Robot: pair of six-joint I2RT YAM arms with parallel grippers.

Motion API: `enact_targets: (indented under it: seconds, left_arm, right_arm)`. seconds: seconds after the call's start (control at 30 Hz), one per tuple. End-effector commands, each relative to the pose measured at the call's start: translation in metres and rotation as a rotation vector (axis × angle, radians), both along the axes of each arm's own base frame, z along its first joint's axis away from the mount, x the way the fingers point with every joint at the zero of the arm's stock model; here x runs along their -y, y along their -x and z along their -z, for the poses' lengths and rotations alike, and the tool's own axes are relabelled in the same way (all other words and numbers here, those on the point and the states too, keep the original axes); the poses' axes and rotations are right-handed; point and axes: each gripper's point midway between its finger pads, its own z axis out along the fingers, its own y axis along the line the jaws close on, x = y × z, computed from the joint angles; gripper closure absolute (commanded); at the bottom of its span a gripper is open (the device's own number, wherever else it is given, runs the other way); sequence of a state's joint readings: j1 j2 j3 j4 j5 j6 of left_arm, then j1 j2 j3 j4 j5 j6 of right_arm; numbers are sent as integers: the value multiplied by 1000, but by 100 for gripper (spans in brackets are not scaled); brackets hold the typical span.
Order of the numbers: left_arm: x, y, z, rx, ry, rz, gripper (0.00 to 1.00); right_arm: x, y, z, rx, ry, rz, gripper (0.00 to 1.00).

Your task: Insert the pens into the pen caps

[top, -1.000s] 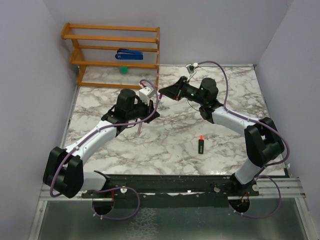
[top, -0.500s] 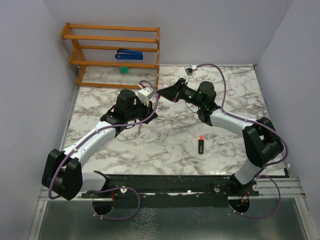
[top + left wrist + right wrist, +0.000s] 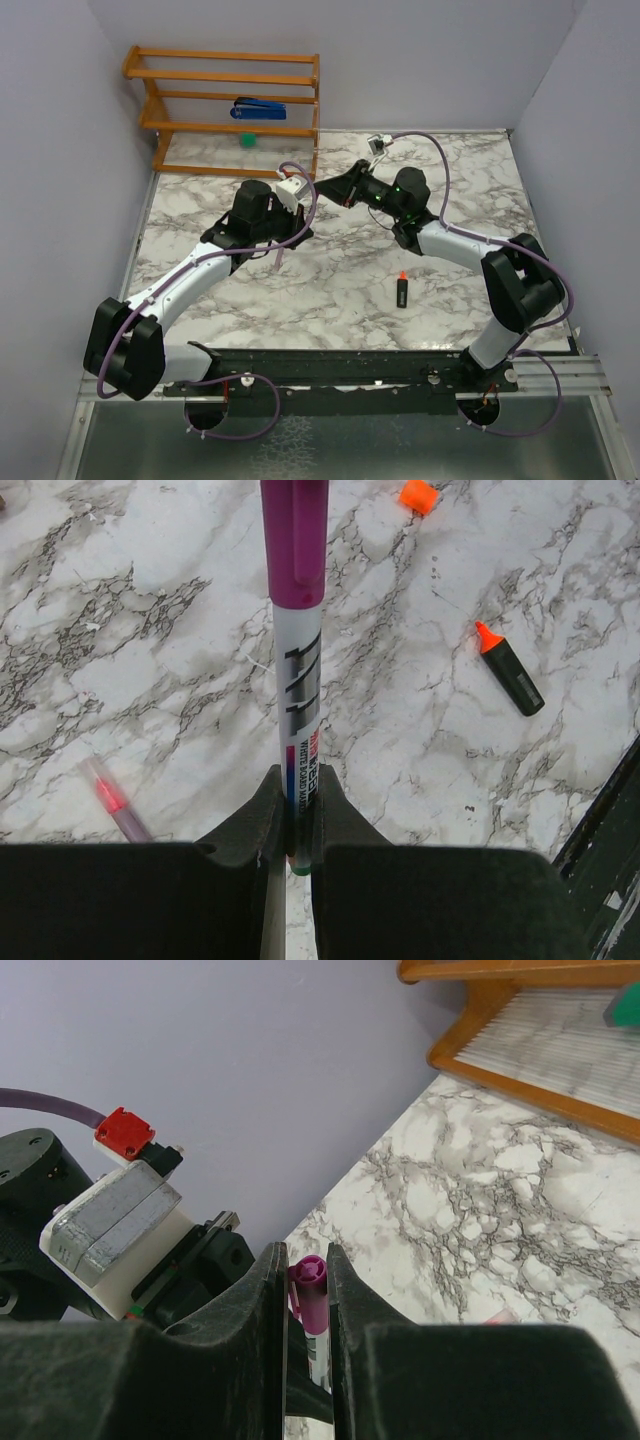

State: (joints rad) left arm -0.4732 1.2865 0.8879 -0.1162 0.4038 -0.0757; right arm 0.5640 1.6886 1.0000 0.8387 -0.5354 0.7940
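Magenta cap (image 3: 308,1278) is pinched in the right gripper (image 3: 304,1256), jaws narrow around it, and it sits over the tip end of the grey-white pen (image 3: 300,710); we can't tell if it's fully seated. The left gripper (image 3: 297,805) is clamped tight on the pen's tail end only, so the barrel acts as a long lever. Both are held in the air, far-left of the black marker (image 3: 400,291) in the top view. Our worry: any axial push with the two arms off-line cocks the cap, or makes the barrel slide or pivot in the left jaws. If the right jaws let go before seating, we reckon the magenta cap drops. The orange cap (image 3: 419,495) lies on the table (image 3: 150,630) beyond the black marker; the pink pen (image 3: 115,802) lies well apart from the black marker, across the held pen.
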Motion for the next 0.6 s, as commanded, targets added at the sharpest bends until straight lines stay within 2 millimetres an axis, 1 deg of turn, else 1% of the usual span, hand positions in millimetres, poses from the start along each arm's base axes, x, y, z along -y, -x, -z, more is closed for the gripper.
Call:
enact_targets:
  seconds: [0.0,0.57]
  left_arm:
    - [4,-36,-78,253,104,-63,100]
    - [2,-40,-80,261,106,-79,100]
  right_arm:
    - [-28,57,56,-148,96,-220,100]
    - [-34,68,66,-174,103,-245,100]
